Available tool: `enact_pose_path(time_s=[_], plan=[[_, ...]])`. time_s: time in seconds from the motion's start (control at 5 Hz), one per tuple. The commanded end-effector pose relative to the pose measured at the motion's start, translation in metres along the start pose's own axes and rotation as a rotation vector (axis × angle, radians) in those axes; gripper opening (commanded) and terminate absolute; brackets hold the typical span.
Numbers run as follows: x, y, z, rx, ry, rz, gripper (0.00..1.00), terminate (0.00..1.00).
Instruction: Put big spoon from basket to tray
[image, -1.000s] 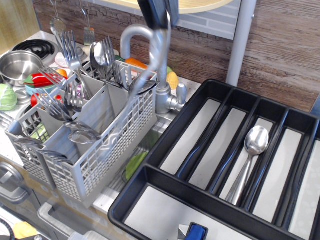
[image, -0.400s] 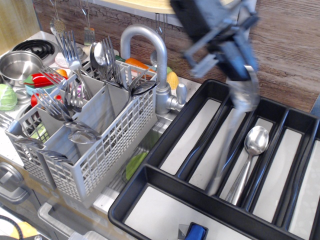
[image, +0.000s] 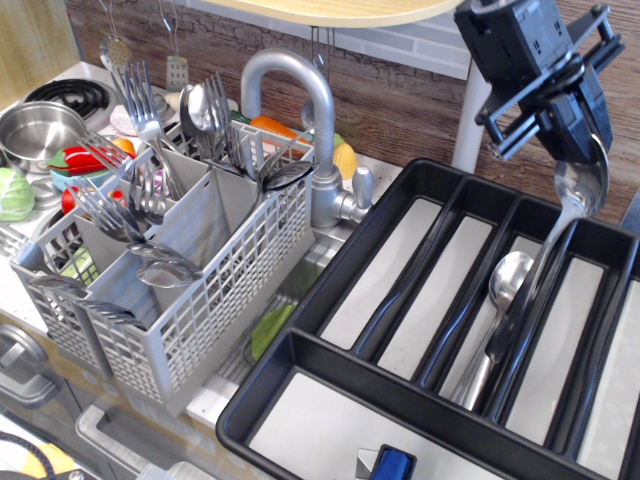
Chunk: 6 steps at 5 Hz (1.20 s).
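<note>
Pincer (image: 580, 135) up at two o'clock, clamped on the bowl end of the big spoon (image: 560, 235), handle hanging down and slanting toward seven o'clock over the tray (image: 400, 205). Handle tip low above the divider beside a slot already holding another spoon (image: 497, 315). Basket (image: 190, 300) well apart at nine o'clock, full of forks and smaller cutlery beside the faucet (image: 310, 120). Best handled by lining the handle up with one long slot first, then lowering gently until the tip meets the pale floor, tilting flatter and only then letting go. Worth avoiding: a release over a divider, likely leaving the spoon straddling two slots.
</note>
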<state>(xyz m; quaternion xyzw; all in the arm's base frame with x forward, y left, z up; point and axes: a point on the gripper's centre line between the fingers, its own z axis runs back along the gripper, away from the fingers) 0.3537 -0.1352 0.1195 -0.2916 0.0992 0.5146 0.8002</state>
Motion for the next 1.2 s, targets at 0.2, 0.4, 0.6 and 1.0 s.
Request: enact_pose_path(time_s=[0.2, 0.4, 0.6, 1.0], plan=[[0.03, 0.016, -0.004, -0.029, -0.022, -0.096, 0.0, 0.0], [0.028, 0.02, 0.002, 0.029, -0.044, -0.083, 0.0, 0.0], [0.028, 0.032, -0.008, 0.019, 0.0, -0.04, 0.0, 0.0], [0.032, 0.059, -0.028, -0.041, 0.005, -0.048, 1.0, 1.0]])
